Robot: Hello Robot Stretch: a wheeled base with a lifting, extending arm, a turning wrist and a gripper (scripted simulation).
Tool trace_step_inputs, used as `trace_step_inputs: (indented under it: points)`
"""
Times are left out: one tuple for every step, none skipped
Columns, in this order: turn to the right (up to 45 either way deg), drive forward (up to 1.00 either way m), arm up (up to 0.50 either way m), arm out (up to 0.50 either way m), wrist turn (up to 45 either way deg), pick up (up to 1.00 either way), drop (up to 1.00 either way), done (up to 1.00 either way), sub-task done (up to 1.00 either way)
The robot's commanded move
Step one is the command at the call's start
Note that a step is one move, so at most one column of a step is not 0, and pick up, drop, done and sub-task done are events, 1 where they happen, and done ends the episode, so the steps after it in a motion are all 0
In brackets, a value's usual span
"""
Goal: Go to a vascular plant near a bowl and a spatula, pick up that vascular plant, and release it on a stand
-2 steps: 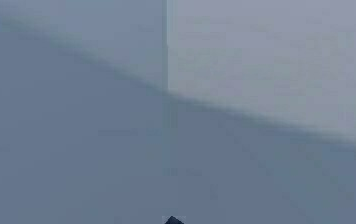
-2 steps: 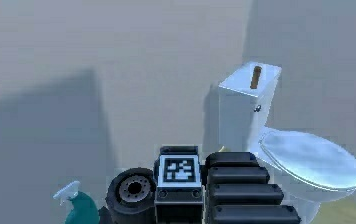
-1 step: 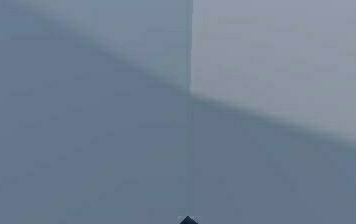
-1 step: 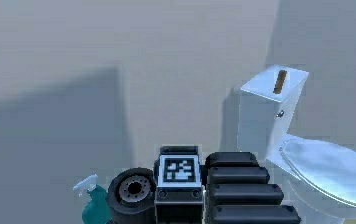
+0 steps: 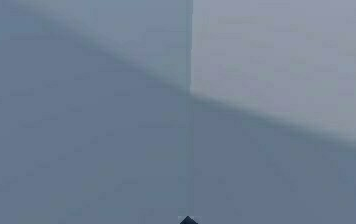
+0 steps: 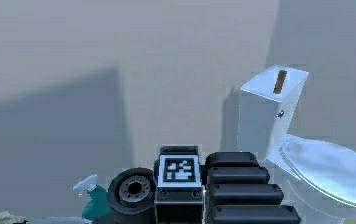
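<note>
Forward view: plain grey-blue walls [image 5: 86, 120] are seen meeting at an upright corner edge [image 5: 191, 50], which runs from 12 o'clock down through the centre. A broad shadow is cast across both faces.

Arm side view: a pale grey wall [image 6: 106, 60] is seen from 9 o'clock round to 1 o'clock.

A white ceramic toilet [image 6: 286, 135] is noted at 3 to 4 o'clock, set against that wall. Its boxy tank [image 6: 264, 115] stands upright, and the rounded glossy bowl [image 6: 321, 168] lies at the tank's 4 o'clock.

The dark square-section arm [image 6: 241, 188] is seen at 5 to 6 o'clock as stacked ribbed segments, just beside the toilet.

The hand [image 6: 132, 192] is made out as a dark round body at 7 o'clock, at the arm's 9 o'clock. Its fingers cannot be separated from the body, so whether they are spread or pressed together cannot be told; nor can it be told whether anything is held.

A white square marker with black marks [image 6: 180, 168] is fixed between hand and arm.

A small teal and white bottle-like thing [image 6: 91, 196] is seen at the hand's 9 o'clock; contact cannot be judged.

A small brown upright piece [image 6: 280, 79] is seen on the tank's lid.

A tiny dark pointed shape [image 5: 188, 219] is noted at 6 o'clock of the forward view.
</note>
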Motion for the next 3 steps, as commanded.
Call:
trace_step_inputs:
  points:
    - [0.0,0.0,-0.08,0.0,0.0,0.0,0.0,0.0,0.0]
    - [0.0,0.0,-0.32,0.0,0.0,0.0,0.0,0.0,0.0]
    - [0.0,0.0,0.0,0.0,0.0,0.0,1.0,0.0,0.0]
